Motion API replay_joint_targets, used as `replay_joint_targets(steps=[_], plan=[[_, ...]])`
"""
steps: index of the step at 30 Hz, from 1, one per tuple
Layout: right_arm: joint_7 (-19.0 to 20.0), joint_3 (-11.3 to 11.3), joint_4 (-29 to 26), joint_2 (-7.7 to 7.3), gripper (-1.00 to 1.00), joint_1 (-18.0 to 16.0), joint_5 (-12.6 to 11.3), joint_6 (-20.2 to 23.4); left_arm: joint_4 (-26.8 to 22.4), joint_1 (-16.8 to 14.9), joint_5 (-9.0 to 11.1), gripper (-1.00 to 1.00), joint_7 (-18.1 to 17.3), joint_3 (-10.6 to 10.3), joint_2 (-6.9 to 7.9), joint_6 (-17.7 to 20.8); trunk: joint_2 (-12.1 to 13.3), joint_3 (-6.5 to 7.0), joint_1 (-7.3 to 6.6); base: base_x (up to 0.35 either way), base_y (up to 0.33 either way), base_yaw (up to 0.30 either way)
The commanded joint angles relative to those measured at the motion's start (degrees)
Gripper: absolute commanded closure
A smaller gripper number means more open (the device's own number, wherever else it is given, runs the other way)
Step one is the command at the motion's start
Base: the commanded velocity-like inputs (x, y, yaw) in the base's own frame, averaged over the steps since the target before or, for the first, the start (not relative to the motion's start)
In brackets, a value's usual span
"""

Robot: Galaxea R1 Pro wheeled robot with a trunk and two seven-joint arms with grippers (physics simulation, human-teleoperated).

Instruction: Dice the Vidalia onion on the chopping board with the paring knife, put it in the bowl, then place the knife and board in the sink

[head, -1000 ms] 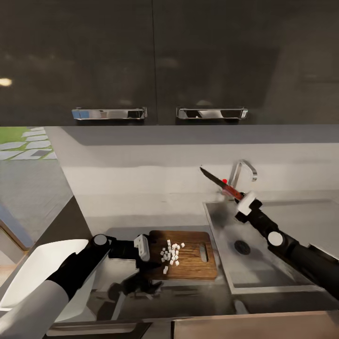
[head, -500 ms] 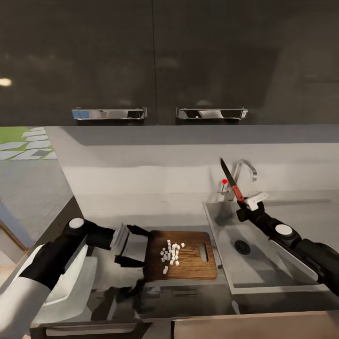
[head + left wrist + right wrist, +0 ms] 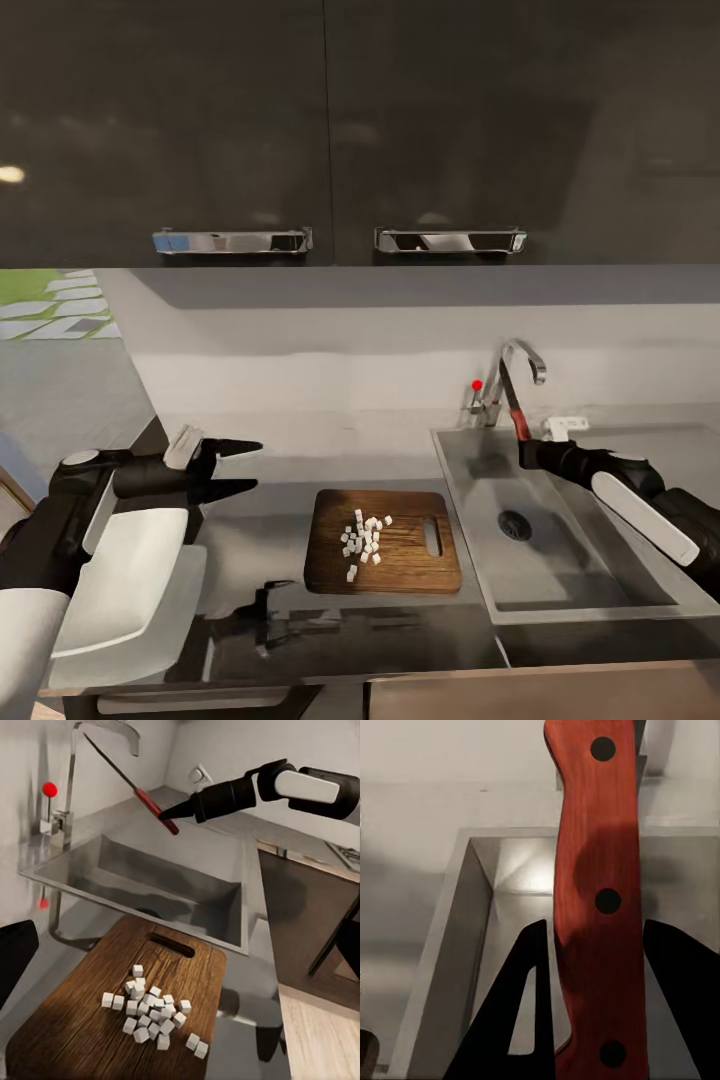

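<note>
At frame right, the right gripper (image 3: 527,447) clamps the paring knife (image 3: 512,405) above the sink (image 3: 560,590). The left gripper (image 3: 232,466) gapes empty at left. A loosened grip could drop the blade.

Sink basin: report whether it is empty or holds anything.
Empty. The rectangular stainless-steel sink basin shows only bare metal and its round drain; the red-handled paring knife is held above it in the right end effector.

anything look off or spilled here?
Nothing spilled: the onion dice sit in one heap on the chopping board. One oddity: the right end effector holds the knife blade-up over the sink, beside the tap.
</note>
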Motion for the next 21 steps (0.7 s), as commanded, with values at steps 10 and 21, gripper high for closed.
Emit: replay_joint_targets(steps=[10,21], plan=[[-0.53,7.48,-2.08,-0.08,1.0,-0.11,-0.78,-1.99,0.09,-0.05,0.1,-1.0,-0.2,0.41,-2.15,0.77,-0.13,-0.13,0.04,0.0,0.0,0.0],[-0.64,15.0,-2.26,-2.17,1.0,-0.03,-0.6,-3.27,0.23,-0.09,0.14,-1.0,-0.2,12.79,-4.84,10.07,-0.13,-0.13,0.04,0.0,0.0,0.0]])
